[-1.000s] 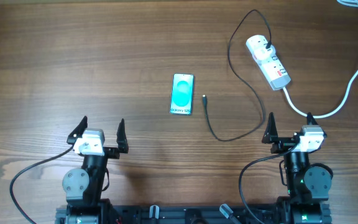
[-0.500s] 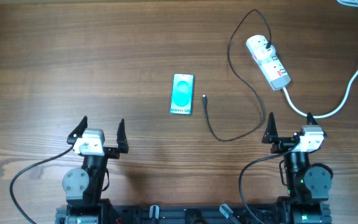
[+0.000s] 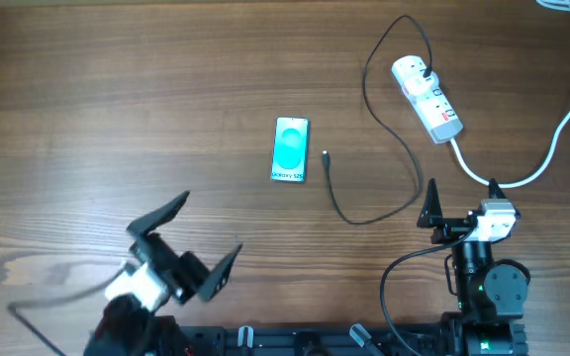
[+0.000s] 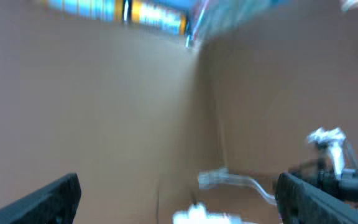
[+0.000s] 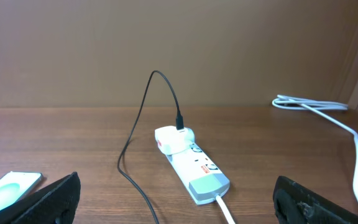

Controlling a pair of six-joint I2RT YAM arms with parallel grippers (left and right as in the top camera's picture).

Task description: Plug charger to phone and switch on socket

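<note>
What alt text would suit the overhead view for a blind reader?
A cyan phone lies at centre, the black charger tip just right of it, unplugged. Its cable loops to a white socket, upper right. Below, left tool and right tool sit open.

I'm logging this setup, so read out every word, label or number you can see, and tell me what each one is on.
"Galaxy S25": tiny print at the near end of the phone screen in the overhead view; a likely reading, not a certain one.
Marks on top of the power strip: too small to read.
The blue and yellow band at the top of the left wrist view: too blurred to read.
Nothing else carries readable text.
</note>
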